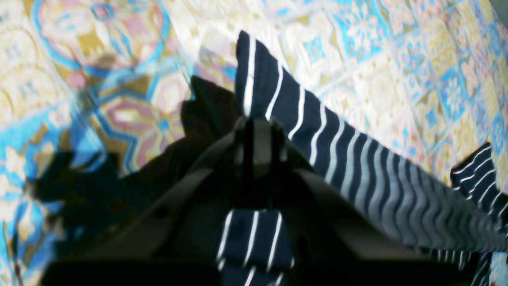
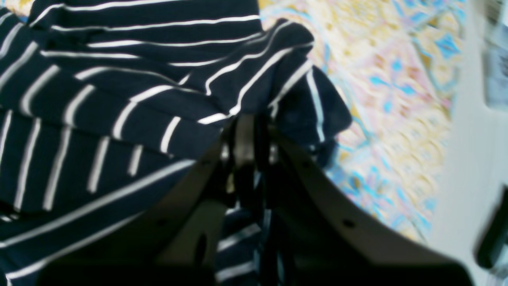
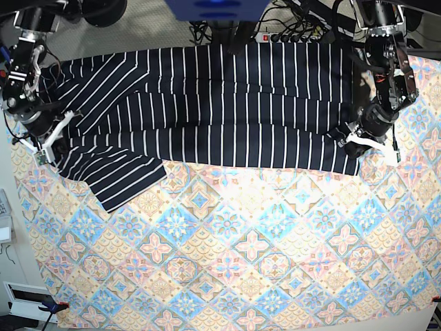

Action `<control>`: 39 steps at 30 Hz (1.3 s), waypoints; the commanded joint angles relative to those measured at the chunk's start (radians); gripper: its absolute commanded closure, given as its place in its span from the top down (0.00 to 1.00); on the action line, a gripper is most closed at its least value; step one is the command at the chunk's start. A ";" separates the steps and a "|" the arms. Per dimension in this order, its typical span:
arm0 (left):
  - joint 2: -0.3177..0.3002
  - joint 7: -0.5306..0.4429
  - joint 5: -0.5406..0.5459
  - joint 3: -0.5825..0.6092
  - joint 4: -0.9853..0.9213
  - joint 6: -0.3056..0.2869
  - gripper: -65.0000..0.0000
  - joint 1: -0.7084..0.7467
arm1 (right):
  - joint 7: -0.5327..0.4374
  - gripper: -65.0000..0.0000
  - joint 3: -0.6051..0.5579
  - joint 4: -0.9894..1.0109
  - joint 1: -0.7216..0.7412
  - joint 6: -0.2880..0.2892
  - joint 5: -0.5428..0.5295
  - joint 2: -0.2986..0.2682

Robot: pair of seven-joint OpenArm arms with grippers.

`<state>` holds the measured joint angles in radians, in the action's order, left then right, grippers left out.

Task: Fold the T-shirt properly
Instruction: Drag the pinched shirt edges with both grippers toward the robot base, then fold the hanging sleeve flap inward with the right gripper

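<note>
Across the far half of the patterned surface, the dark striped T-shirt is stretched wide, and its near edge is being gripped at both ends! Near the right edge, fabric is clenched in the left jaws; by the left edge, another bunch is pinched by the right jaws, with a striped flap spread just beside.

You've got soft, matt dark cloth in the pinstriped T-shirt, rumpled at the left of the base view. Beneath it, your patterned tablecloth looks smooth and matt, and your arms' dark parts look hard, with glints at the base view's upper corners.
</note>
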<state>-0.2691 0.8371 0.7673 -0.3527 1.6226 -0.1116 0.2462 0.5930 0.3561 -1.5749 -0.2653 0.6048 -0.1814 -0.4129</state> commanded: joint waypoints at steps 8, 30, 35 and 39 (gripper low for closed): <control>-0.043 -0.006 0.008 -0.010 0.089 -0.004 0.00 0.092 | -0.018 0.03 0.073 -0.089 -0.118 -0.006 -0.125 -0.021; -0.048 -0.003 -0.004 0.001 0.087 -0.006 0.00 0.275 | -0.017 0.03 0.064 -0.069 -0.217 -0.006 -0.125 -0.019; -0.048 -0.003 -0.004 0.001 0.025 -0.006 0.00 0.269 | -0.020 0.03 0.041 -0.040 -0.216 -0.007 -0.119 -0.019; -0.048 -0.002 -0.004 0.001 -0.017 -0.004 0.11 0.267 | -0.028 0.03 0.042 -0.043 -0.211 -0.007 -0.022 0.004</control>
<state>-0.3019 0.8486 0.7616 -0.3481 1.5951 -0.1135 0.5129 0.5835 0.3870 -1.6024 -0.4786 0.6022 -0.1982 -0.3969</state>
